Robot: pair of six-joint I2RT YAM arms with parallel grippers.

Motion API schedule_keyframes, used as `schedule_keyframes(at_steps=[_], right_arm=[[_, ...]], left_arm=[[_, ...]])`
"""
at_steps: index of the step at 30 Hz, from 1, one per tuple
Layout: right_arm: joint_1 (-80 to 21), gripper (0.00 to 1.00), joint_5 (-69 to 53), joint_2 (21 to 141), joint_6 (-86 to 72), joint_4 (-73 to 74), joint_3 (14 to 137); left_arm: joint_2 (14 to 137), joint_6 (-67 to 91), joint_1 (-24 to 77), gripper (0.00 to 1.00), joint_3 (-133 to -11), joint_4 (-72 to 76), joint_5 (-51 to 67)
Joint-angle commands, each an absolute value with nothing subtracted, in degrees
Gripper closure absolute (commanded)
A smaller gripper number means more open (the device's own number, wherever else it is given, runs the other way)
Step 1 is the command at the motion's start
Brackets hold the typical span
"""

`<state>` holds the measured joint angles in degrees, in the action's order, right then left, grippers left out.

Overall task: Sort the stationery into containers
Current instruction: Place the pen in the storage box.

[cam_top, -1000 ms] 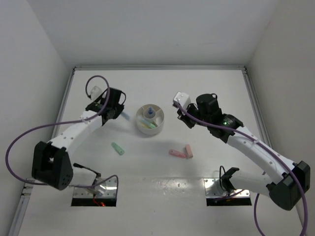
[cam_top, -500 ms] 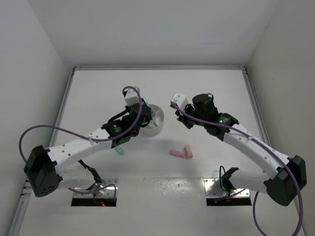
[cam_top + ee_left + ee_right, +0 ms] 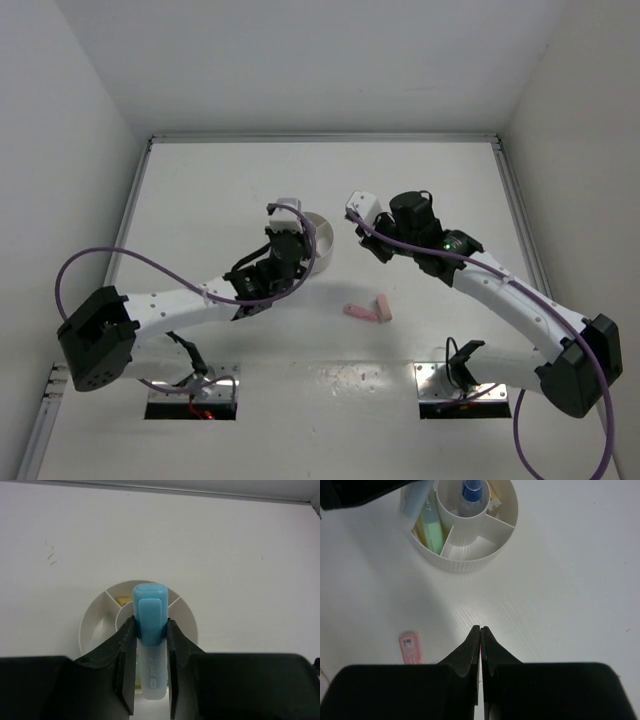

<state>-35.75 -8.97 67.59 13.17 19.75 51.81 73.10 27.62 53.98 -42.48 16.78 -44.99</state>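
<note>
The left fingers [image 3: 125, 655], narrowly parted, clamp the light blue plastic bar [image 3: 150, 615] over the round white divided dish [image 3: 92, 620], the right fingers [image 3: 469, 652] pressed together empty; the arm should centre it above one wedge before releasing.

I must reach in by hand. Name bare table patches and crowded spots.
Bare: the strip between the dish and the back edge, plus the far-left corner. Crowded: the dish, with the left tool at it, and near the pink pieces.
</note>
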Motion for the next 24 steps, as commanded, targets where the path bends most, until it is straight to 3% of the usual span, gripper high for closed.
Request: schedule_keyframes(at_steps=[1, 9, 24], right_arm=[[-35.6, 1.0, -8.8, 67.6, 13.9, 18.2, 51.7], [-35.6, 1.0, -8.8, 68.1, 13.9, 18.2, 51.7], [-35.6, 1.0, -8.8, 68.6, 14.4, 18.2, 51.7]], left_arm=[[71.9, 24.4, 56.8, 1.0, -37.6, 30.2, -49.8], [69.2, 22.9, 60.6, 1.0, -25.1, 53.8, -55.1], [78.8, 22.2, 61.2, 1.0, -26.1, 60.9, -57.4]])
